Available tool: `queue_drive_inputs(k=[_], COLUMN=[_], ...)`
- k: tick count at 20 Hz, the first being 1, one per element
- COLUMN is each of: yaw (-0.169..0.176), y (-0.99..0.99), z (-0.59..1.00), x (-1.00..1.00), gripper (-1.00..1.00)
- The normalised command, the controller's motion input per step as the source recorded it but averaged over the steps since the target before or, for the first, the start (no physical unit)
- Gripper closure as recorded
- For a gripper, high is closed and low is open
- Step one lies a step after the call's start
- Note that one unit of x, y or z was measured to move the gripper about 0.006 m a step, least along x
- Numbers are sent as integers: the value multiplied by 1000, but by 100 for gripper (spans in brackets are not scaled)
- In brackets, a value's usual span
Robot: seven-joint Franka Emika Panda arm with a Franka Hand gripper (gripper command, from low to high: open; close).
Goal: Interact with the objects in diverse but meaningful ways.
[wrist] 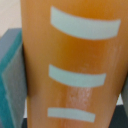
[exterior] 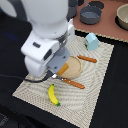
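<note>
the bread loaf (wrist: 72, 65) fills the wrist view almost edge to edge: a smooth, glossy orange-brown plastic body, gently rounded, crossed by three pale grey-white curved slashes. in the exterior view only its orange tip (exterior: 63, 69) shows, poking out below the arm's bulky white housing, held up just over a round, flat tan disc (exterior: 73, 65) on the mat. the gripper (exterior: 62, 70) is closed on the loaf; a teal-padded finger (wrist: 11, 80) with a grey edge presses flat against one side of it, the other finger barely visible as a dark sliver at the opposite edge. the mat (exterior: 100, 80) is a pale woven placemat with a fine ribbed texture, lying on a dark surface. on it rest a curved yellow banana (exterior: 52, 95) with a green tip, two slim orange-handled pieces of cutlery either side of the disc, and a pale blue milk carton (exterior: 91, 41) with a peaked top near the far edge. beyond the mat, on a tan tabletop, sits a grey pot (exterior: 90, 15), round and shallow.
</note>
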Motion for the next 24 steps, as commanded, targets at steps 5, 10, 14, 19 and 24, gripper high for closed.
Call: queue_drive_inputs(k=[5,10,14,19,24], yaw=[48,29,24,18,15], y=[375,189,160,161,105], z=[-18,-97,-126,-168,-209], x=[482,374,336,313,224], gripper=[100,100,100,100,100])
